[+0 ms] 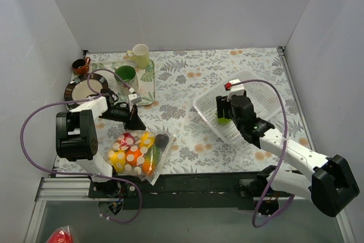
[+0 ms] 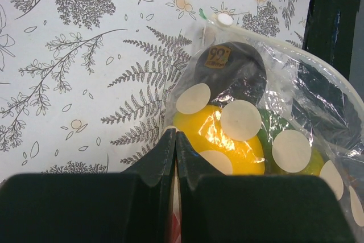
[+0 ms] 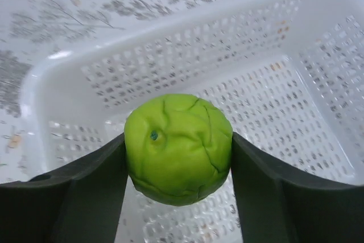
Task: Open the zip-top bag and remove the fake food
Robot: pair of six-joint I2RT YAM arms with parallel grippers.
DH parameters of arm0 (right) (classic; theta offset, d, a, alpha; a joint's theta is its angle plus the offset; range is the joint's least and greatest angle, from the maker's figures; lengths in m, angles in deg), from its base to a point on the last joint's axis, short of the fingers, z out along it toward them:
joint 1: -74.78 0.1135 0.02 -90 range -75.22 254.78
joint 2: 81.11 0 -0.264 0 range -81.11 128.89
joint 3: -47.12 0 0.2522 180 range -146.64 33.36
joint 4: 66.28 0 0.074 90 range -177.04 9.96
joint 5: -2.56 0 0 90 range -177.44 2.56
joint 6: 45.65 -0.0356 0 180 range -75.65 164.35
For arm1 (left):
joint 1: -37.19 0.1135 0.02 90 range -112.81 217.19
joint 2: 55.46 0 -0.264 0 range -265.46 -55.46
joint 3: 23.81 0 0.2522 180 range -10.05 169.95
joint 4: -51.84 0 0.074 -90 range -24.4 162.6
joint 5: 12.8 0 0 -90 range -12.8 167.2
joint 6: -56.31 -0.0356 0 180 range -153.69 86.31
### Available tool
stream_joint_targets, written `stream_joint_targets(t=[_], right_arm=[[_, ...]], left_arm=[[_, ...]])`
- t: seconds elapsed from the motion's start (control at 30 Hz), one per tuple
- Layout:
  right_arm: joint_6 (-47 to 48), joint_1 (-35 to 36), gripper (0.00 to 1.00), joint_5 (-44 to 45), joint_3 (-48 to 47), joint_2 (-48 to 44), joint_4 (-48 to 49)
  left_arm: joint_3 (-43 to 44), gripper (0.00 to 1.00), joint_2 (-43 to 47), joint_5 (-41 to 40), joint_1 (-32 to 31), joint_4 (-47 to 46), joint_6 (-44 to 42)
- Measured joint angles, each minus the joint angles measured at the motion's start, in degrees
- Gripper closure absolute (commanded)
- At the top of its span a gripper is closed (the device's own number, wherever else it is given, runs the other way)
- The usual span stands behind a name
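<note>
The zip-top bag (image 1: 149, 160) lies at the near left of the table, clear with white dots. It holds several fake food pieces: yellow (image 2: 227, 140), dark (image 2: 233, 72), orange and red. My left gripper (image 1: 135, 122) sits at the bag's far edge. In the left wrist view this gripper (image 2: 176, 136) has its jaws pressed together on the bag's rim. My right gripper (image 1: 223, 116) is shut on a green fake food piece (image 3: 178, 149), also in the top view (image 1: 224, 120). It holds the piece well above the floor of the white basket (image 3: 57, 83).
The white slotted basket (image 1: 261, 92) stands at the right. At the back left, a leaf-print tray (image 1: 149, 86) carries a green mug (image 1: 126, 75). A cream mug (image 1: 140, 55), a dark plate (image 1: 85, 89) and a small brown cup (image 1: 79, 66) are nearby. The dark front edge (image 1: 187, 183) runs just below the bag.
</note>
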Motion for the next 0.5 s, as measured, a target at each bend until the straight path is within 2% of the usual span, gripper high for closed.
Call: stream_joint_targets(t=[0.17, 0.33, 0.43, 0.5], right_arm=[[-1.6, -2.12, 0.02, 0.35, -2.03, 3.72, -6.71], [-1.18, -1.55, 0.02, 0.04, -2.08, 0.83, -9.09], [0.11, 1.16, 0.02, 0.72, -2.19, -2.86, -9.09], [1.62, 6.25, 0.02, 3.56, -2.99, -4.37, -9.16]], left_arm=[[0.07, 1.0, -0.66, 0.74, 0.0, 0.04, 0.55], [0.07, 1.0, -0.81, 0.94, 0.0, 0.0, 0.74], [0.07, 1.0, -1.14, 1.18, 0.0, -0.07, 0.76], [0.07, 1.0, -1.7, 1.49, 0.0, -0.13, 0.76]])
